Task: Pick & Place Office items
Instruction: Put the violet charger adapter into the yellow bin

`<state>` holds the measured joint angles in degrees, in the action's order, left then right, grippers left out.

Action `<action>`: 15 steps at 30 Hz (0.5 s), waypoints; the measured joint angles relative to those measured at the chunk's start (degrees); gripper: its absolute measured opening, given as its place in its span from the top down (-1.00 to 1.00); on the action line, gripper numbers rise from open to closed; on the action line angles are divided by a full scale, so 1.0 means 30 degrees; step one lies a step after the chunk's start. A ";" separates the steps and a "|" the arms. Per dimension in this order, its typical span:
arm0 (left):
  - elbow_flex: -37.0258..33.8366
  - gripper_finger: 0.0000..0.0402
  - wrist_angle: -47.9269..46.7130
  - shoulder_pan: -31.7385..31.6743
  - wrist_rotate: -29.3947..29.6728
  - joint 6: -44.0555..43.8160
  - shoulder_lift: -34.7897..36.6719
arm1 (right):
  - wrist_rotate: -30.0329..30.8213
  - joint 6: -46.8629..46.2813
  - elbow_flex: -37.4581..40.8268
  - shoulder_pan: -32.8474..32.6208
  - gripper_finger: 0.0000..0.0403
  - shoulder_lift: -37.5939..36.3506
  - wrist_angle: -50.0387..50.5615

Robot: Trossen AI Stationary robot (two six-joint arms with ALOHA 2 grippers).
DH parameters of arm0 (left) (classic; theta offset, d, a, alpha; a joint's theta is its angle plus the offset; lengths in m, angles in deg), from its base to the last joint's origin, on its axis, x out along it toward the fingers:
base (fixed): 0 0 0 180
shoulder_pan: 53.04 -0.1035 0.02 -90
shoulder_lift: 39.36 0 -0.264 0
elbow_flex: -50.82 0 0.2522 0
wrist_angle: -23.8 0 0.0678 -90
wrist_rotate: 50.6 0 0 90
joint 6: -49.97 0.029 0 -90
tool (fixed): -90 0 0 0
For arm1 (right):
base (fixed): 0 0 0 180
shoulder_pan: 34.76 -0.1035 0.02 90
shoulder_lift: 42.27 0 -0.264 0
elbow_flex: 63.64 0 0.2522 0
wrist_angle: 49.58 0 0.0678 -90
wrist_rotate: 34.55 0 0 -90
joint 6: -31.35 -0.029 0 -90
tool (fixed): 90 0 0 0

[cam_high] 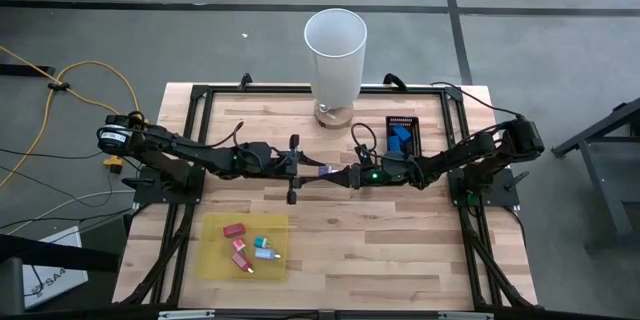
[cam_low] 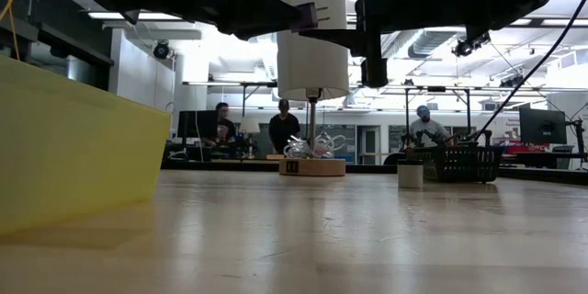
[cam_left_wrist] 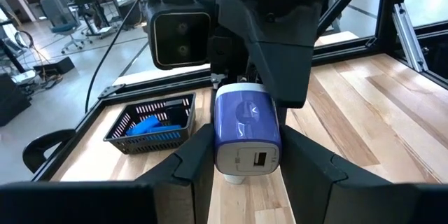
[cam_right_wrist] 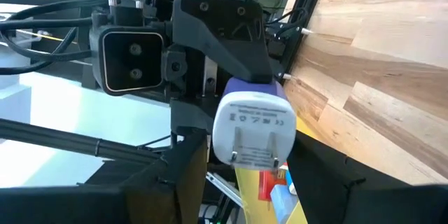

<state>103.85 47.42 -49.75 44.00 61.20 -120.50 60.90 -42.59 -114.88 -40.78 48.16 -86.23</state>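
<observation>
Purple-and-white charger [cam_left_wrist: 245, 129], rigid, light, smooth-sided: left hand [cam_high: 318, 170] pinches one end, right hand [cam_high: 340, 173] part open at the other, mid-tabletop; you grip flat sides, tray at 2 o'clock.

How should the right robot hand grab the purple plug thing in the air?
The right gripper should probably take the charger by its smooth side faces near the pronged end, coming straight from the right. The left gripper clamps the port end, and the thin prongs look poor to pinch.
</observation>
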 joint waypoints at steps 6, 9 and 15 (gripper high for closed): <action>0.0000 0.37 0.0000 0.0000 -0.0029 0.0141 0.0007 | -0.0145 -0.0408 0.0000 -0.0291 0.11 0.0000 0.0000; 0.0000 0.37 0.0000 0.0000 -0.0066 0.0452 0.0015 | -0.0324 -0.0501 0.0000 -0.0572 0.11 0.0000 0.0007; 0.0000 0.37 0.0000 0.0000 -0.0073 0.0459 0.0015 | -0.0581 -0.0958 0.0000 -0.1195 0.11 0.0000 0.0003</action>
<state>103.85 47.42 -49.75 43.78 62.57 -120.46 59.15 -45.46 -114.88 -44.37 48.16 -86.22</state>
